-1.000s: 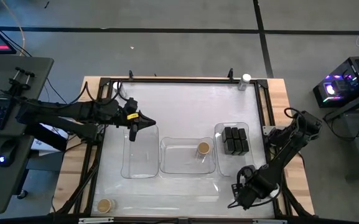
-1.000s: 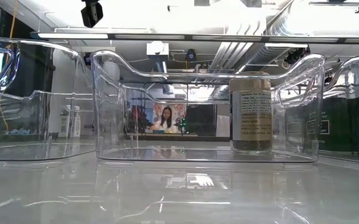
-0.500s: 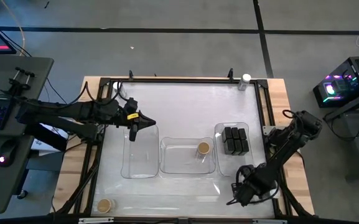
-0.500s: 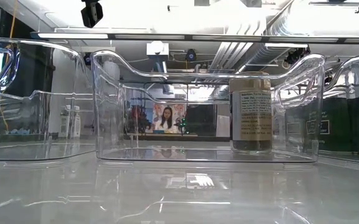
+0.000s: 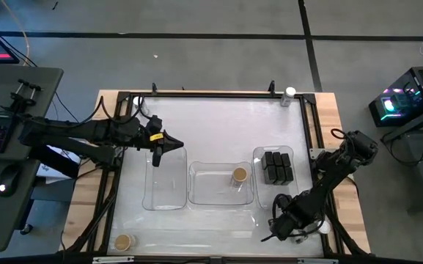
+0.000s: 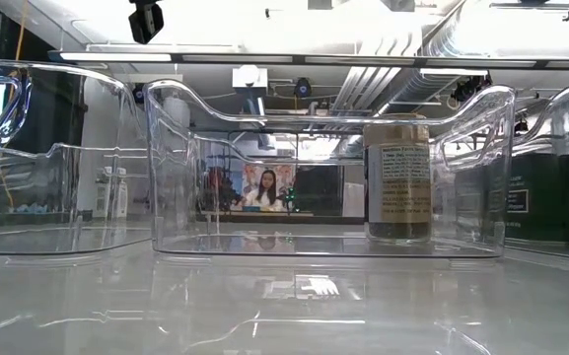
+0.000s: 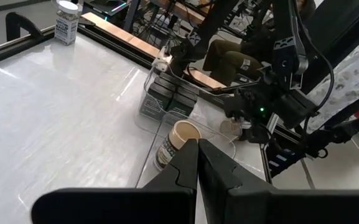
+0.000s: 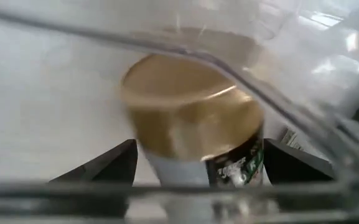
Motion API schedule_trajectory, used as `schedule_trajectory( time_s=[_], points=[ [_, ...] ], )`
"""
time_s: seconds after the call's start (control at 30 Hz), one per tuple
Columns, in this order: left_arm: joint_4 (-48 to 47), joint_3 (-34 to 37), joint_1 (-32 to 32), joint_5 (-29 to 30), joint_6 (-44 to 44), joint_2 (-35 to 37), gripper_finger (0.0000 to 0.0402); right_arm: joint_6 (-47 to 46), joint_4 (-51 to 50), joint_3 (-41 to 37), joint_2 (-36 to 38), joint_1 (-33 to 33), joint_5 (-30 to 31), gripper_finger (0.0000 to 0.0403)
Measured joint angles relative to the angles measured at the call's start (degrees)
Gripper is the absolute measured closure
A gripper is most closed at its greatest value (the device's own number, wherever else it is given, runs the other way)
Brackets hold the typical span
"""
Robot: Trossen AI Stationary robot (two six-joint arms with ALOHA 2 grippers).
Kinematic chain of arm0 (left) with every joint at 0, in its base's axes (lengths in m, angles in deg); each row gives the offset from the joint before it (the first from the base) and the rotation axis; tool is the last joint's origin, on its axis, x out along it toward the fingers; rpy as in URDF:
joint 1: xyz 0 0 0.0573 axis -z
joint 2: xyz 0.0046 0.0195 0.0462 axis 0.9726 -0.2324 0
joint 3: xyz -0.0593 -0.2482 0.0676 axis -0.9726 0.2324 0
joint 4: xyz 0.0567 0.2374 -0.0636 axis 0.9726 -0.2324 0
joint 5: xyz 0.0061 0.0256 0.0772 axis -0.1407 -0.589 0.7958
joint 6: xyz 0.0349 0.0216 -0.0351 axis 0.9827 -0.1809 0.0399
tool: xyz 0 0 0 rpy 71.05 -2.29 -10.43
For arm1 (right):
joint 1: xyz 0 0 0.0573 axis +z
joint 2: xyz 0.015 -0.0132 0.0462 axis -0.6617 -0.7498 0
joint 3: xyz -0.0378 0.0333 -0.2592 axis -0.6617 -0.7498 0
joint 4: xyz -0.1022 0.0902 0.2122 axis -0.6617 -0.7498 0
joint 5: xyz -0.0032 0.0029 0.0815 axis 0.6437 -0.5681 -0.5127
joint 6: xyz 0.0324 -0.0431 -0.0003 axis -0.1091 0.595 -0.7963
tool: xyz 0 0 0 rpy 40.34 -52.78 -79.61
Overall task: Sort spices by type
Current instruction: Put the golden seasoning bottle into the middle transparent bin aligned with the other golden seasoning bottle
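Fingers: left gripper (image 5: pixel 173 145) pressed together, empty | right gripper (image 5: pixel 273 233) spread wide, empty

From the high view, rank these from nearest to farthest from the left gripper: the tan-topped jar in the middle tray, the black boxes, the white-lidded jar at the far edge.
From the left gripper:
1. Tan-topped jar, middle tray.
2. Black boxes, right tray.
3. White-lidded jar, far right corner.

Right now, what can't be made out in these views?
- Right wrist view: the tan-topped jar is blurred behind a clear tray wall, so its label is unreadable.
- Low view: the black boxes are cut off by the right edge, so they cannot be counted.
- High view: the white-lidded jar is too small for its contents to show.
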Motion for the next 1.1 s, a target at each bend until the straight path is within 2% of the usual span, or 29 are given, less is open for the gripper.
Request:
schedule_trajectory(
  time_s=[0.47,0.77,0.93,1.1],
  points=[
    [0.0,0.0,0.0,0.5,0.9,0.0,0.0401,6.9,1.0,0.1,-1.3,0.1,0.7,0.0069],
    [0.0,0.0,-0.4,0.6,1.0,0.0,0.0402,6.4,0.8,0.4,-1.4,0.0,0.7,0.0138],
    [0.5,0.0,-1.5,0.6,0.9,0.0,0.0401,7.5,-1.4,2.9,-1.5,0.2,1.6,0.0138],
    [1.6,0.0,-2.4,-0.1,1.0,0.0,0.0401,10.6,-5.0,8.8,-1.3,1.0,1.2,0.0138]
  ],
)
